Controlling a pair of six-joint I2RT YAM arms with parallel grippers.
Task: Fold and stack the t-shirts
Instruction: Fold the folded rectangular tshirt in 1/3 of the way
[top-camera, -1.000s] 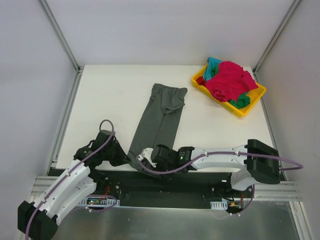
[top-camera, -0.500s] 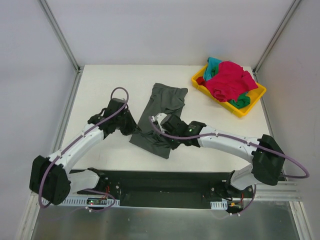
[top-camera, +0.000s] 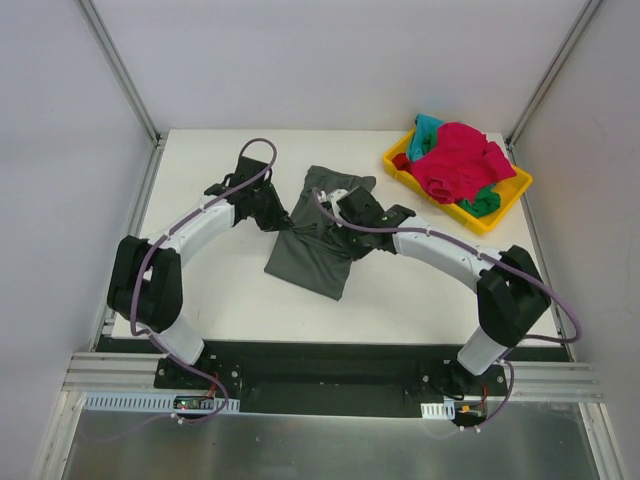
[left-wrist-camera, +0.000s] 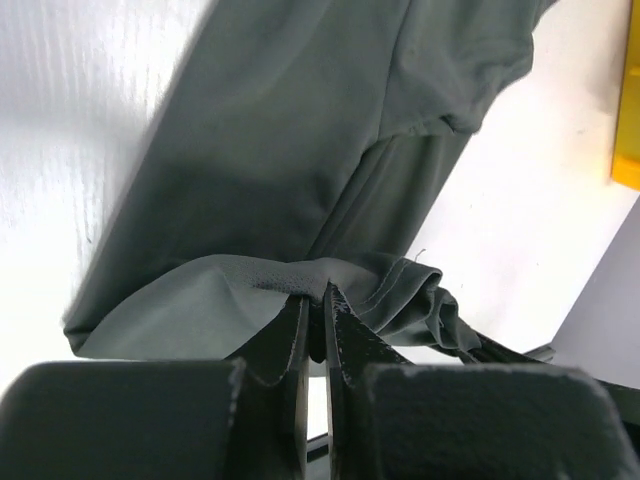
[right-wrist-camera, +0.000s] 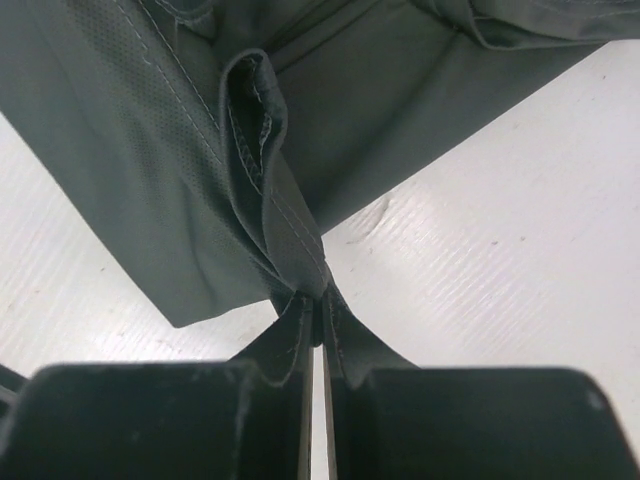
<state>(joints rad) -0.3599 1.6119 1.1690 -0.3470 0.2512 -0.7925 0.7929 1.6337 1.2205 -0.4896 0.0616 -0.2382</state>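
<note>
A grey t-shirt (top-camera: 318, 255) lies on the white table, its near end lifted and carried over its far part. My left gripper (top-camera: 281, 218) is shut on the shirt's hem at its left side; the left wrist view shows the pinched hem (left-wrist-camera: 300, 275) just above the left gripper (left-wrist-camera: 316, 300). My right gripper (top-camera: 340, 222) is shut on the hem at the shirt's right side; in the right wrist view the seam (right-wrist-camera: 290, 240) bunches into the right gripper (right-wrist-camera: 318, 300). The shirt's far end (top-camera: 337, 183) rests flat on the table.
A yellow tray (top-camera: 507, 200) at the back right holds a heap of red, teal and green shirts (top-camera: 456, 160). Bare white table (top-camera: 200, 290) lies to the left and front of the grey shirt. Metal frame posts stand at the back corners.
Both grippers have carried the shirt's near hem from the table's front edge up toward the far end, doubling the shirt over itself. Both arms have stretched forward.
</note>
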